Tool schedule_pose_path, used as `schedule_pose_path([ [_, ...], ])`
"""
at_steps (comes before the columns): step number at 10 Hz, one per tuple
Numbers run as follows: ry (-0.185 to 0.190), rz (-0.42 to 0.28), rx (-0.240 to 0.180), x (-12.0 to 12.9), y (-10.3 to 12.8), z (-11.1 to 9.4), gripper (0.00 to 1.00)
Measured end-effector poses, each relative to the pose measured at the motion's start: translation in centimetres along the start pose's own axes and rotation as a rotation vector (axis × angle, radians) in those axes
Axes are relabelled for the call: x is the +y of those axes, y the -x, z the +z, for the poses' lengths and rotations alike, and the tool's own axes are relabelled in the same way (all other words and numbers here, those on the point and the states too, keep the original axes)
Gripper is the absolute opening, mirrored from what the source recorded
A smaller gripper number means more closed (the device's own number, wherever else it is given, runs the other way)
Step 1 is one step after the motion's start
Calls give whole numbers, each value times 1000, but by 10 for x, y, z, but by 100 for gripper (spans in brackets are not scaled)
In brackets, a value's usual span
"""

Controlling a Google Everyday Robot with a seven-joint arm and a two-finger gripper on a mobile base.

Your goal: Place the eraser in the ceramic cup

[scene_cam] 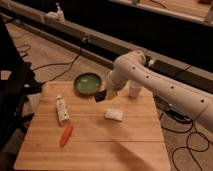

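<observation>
My gripper (103,93) hangs over the back middle of the wooden table (95,135), just right of the green bowl. It is shut on the eraser (101,95), a small black block held above the tabletop. The white ceramic cup (134,89) stands at the back right of the table, to the right of the gripper and partly hidden behind my white arm (150,80).
A round green bowl (88,83) sits at the back left. A white tube (62,109) and an orange carrot (66,135) lie on the left side. A white rectangular pad (114,114) lies mid-table. Cables run over the floor around the table.
</observation>
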Motion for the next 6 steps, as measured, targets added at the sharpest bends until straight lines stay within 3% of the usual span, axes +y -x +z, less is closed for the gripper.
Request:
schedule_pose_path([
  [6,1,-6,-2,0,3,2,0],
])
